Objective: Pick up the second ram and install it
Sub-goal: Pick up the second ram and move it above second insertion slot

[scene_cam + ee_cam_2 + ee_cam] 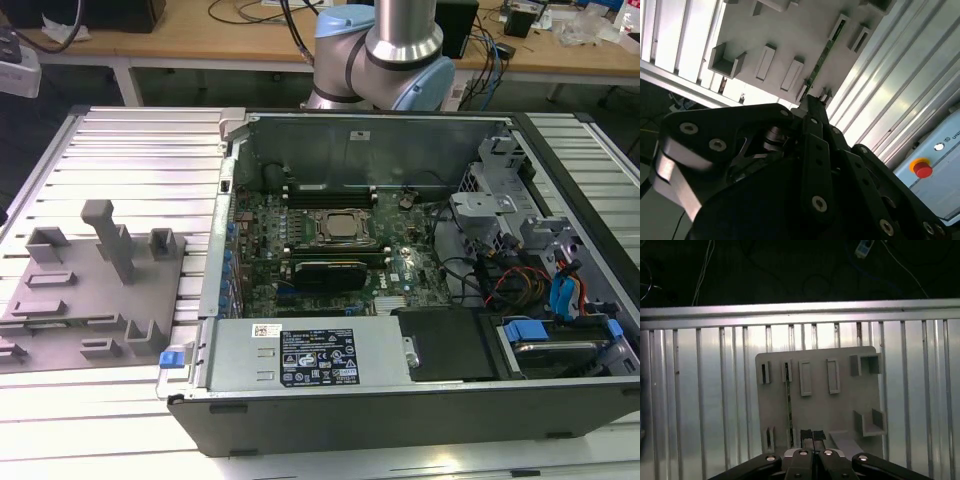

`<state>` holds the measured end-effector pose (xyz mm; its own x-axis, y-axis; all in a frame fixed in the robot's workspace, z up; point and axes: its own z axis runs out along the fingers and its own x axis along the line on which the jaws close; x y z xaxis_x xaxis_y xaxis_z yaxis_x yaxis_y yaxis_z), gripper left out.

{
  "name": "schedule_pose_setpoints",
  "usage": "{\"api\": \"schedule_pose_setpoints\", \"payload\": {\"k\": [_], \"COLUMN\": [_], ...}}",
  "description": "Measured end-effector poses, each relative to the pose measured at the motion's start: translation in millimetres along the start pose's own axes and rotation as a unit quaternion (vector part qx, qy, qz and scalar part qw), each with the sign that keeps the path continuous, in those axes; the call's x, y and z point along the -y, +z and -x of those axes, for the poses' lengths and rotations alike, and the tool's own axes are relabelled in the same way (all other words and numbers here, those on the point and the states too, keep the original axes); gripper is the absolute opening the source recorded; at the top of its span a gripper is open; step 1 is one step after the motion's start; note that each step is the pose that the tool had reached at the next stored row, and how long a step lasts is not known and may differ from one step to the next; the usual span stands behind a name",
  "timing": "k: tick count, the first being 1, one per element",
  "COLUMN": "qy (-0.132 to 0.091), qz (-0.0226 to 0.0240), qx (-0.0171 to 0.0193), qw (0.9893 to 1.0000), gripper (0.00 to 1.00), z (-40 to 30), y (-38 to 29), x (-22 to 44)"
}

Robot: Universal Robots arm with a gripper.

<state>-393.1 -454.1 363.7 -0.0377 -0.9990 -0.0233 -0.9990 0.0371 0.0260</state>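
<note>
The second ram (pixel 788 405) is a thin green stick standing on its edge in a slot of the grey holder plate (pixel 840 405). The second wrist view shows it as a narrow green strip (pixel 823 54) running away from the fingertips. In the first wrist view my gripper (pixel 812 434) hangs well above the plate. Its two black pads (pixel 806 434) are pressed together with nothing between them, just to one side of the stick's near end. The open computer case (pixel 400 400) holds the motherboard with the processor socket (pixel 338 227).
The holder plate (pixel 90 290) lies on a ribbed metal table at the exterior view's left, with several upright grey brackets on it. Inside the case are a black expansion card (pixel 325 272), a power supply (pixel 310 355) and cable bundles (pixel 520 275). The arm's base (pixel 385 50) stands behind the case.
</note>
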Motion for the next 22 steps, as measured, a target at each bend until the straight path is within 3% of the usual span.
{"api": "schedule_pose_setpoints", "payload": {"k": [10,12,15,19,22], "qy": [-0.034,-0.001,0.030,0.038,0.039], "qz": [0.0013,0.0008,0.0000,-0.0002,-0.0002], "qx": [-0.0012,-0.0004,0.0004,0.0006,0.0007], "qw": [0.9994,1.0000,0.9996,0.9993,0.9992], "gripper": [0.11,0.11,0.11,0.11,0.30], "z": [0.4,0.4,0.4,0.4,0.4], "y": [0.3,1.2,1.9,2.0,2.0], "x": [0.1,0.0,0.0,0.0,0.0]}}
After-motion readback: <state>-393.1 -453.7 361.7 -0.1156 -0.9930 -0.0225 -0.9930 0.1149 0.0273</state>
